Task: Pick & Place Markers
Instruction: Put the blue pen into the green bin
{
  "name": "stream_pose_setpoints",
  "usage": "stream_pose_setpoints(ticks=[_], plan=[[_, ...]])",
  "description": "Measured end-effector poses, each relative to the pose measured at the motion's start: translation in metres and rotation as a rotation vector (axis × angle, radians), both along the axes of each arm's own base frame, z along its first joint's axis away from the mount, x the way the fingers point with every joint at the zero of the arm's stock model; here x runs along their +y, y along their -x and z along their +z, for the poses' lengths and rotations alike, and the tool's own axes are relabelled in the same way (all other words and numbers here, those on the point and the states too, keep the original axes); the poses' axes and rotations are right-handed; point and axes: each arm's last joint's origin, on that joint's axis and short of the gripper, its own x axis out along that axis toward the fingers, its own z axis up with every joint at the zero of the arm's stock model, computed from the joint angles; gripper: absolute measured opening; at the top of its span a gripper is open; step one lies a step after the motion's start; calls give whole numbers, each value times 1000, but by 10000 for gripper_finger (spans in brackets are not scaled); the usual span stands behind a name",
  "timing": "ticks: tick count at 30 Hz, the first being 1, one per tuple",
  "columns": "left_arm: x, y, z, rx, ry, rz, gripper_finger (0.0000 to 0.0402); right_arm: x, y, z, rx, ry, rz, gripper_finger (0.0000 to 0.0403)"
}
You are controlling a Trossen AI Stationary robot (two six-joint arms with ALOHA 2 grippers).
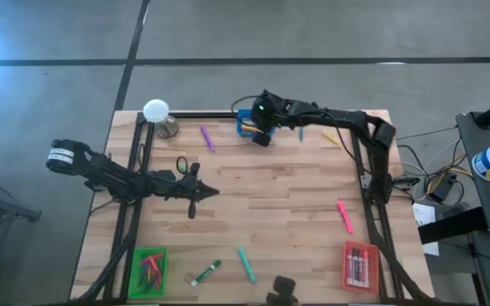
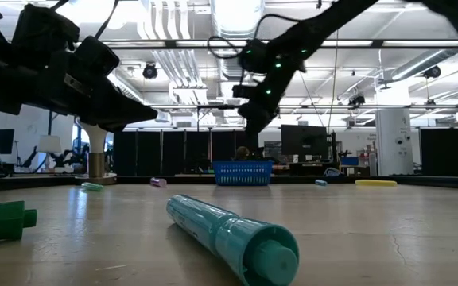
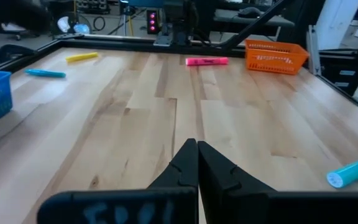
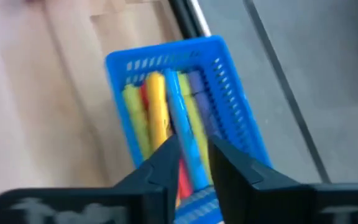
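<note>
Hovering over blue tray [image 4: 185, 112] at frame top, right end effector [image 4: 194, 163] fingers apart, blue marker [image 4: 185, 134] between; next, close.

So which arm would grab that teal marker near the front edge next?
Probably the left. Its gripper, shut and empty, hangs mid-table, nearer the teal marker. The right gripper is over the blue tray at the far edge.

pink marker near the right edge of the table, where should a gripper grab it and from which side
Grip the pink marker at mid-barrel, coming straight down from above. It lies flat on the bare table, apart from other things, slanted a little from the table's edge, so the fingers should close across its thin width, turned to match that slant. The right gripper is probably the nearer arm's, now over the blue tray.
</note>
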Motion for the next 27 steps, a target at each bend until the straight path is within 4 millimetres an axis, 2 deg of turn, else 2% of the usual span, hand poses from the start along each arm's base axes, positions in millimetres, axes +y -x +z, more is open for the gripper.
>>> stream_pose_setpoints(ticks=[6, 11, 14, 22, 27], plan=[[1, -1, 1, -1, -20, 11, 0, 37, 42, -2, -254, 24, -60, 13], [1, -4, 4, -13, -20, 13, 0, 75, 83, -17, -395, -12, -87, 12], [1, -4, 5, -22, -21, 21, 0, 90, 108, -22, -474, -39, -124, 13], [5, -4, 5, -24, -34, 69, 0, 108, 164, -43, -556, -8, -352, 13], [9, -4, 6, -27, -36, 89, 0, 104, 176, -54, -591, -30, -522, 13]])
